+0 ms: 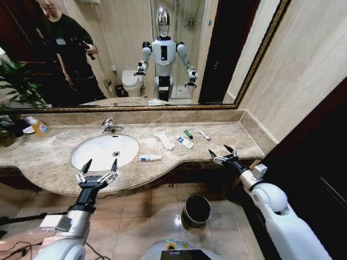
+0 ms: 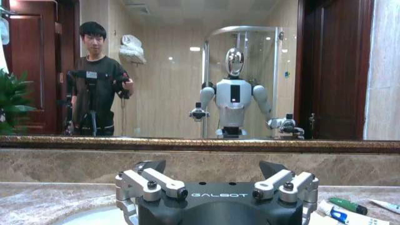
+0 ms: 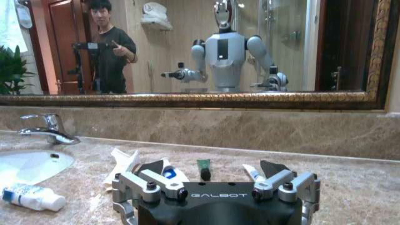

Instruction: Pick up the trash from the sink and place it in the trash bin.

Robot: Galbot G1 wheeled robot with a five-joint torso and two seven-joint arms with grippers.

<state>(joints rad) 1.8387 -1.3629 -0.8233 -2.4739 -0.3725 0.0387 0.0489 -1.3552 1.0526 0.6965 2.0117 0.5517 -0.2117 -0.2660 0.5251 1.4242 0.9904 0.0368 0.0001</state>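
Five trash (image 1: 150,157) items on countertop (image 1: 227,135) at sink's (image 1: 103,150) three o'clock; none binned. Trash bin (image 1: 196,210) at six o'clock, apparently empty. Left gripper (image 1: 97,165) and right gripper (image 1: 222,152) jaws wide, holding nothing.

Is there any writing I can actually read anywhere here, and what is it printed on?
"GALBOT": on the black body of the left gripper, in the left wrist view.
"GALBOT": on the black body of the right gripper, in the right wrist view.
Blue marks on the white tube beside the sink: too small to read.
Print on the other white tube on the countertop: too small to read.
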